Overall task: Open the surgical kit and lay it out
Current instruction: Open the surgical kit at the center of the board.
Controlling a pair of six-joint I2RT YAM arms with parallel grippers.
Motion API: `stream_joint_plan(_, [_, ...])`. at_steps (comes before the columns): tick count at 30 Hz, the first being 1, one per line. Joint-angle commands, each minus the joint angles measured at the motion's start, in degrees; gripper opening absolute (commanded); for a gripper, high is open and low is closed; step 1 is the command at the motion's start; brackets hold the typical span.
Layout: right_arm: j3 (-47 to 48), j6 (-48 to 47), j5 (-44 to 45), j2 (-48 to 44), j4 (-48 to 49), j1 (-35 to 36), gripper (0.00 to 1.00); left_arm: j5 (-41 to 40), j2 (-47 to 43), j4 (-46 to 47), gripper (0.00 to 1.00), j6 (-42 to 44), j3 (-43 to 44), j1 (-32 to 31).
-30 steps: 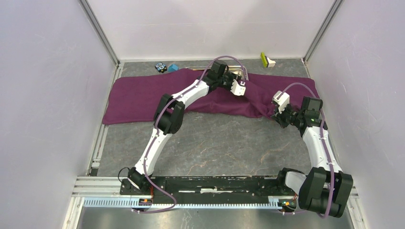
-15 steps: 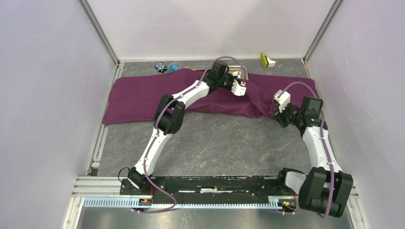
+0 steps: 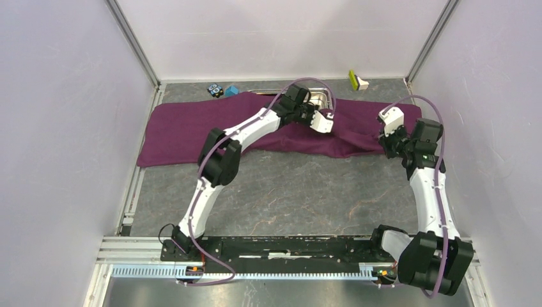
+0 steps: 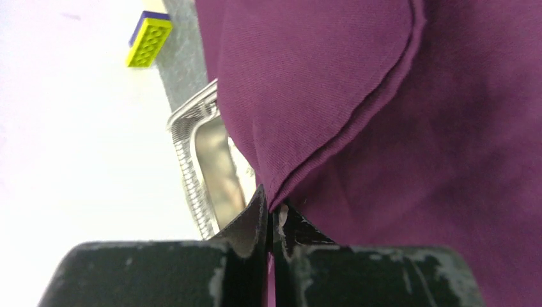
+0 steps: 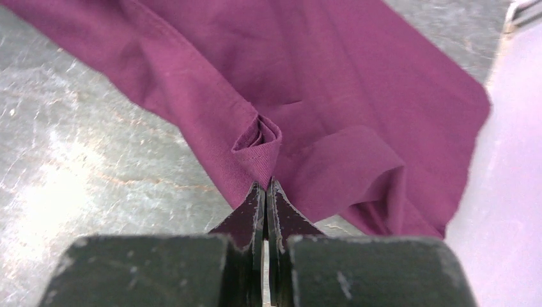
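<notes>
The purple cloth wrap (image 3: 182, 131) of the surgical kit lies spread across the back of the table, still folded over itself in the middle. A corner of the steel tray (image 3: 321, 99) shows from under it at the back. My left gripper (image 3: 328, 120) is shut on a hemmed edge of the cloth (image 4: 332, 83) beside the tray (image 4: 211, 160). My right gripper (image 3: 385, 136) is shut on a bunched fold of the cloth (image 5: 259, 137) near its right end, well above the table. The kit's other contents are hidden.
A black-and-blue toy (image 3: 215, 90) and a small blue block (image 3: 231, 91) sit at the back left, beyond the cloth. A yellow-green brick (image 3: 355, 79) lies at the back right, near the wall. Enclosure walls stand close on both sides.
My left gripper has shut on the cloth's edge near the tray. My right arm has moved right and back with its fold, drawing the cloth's right end out.
</notes>
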Motion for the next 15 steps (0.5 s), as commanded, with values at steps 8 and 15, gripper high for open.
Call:
stream_joint_plan(8, [6.1, 3.34, 10.18, -5.33, -0.41, -0.82, 0.0, -24.73, -26.17, -14.48, 0.02, -7.76, -15.69, -11.28])
stream_joint_plan(15, [6.57, 1.97, 13.11, -8.8, -5.79, -1.44, 0.0, -32.65, -34.99, -23.09, 0.02, -24.6, -25.54, -21.87])
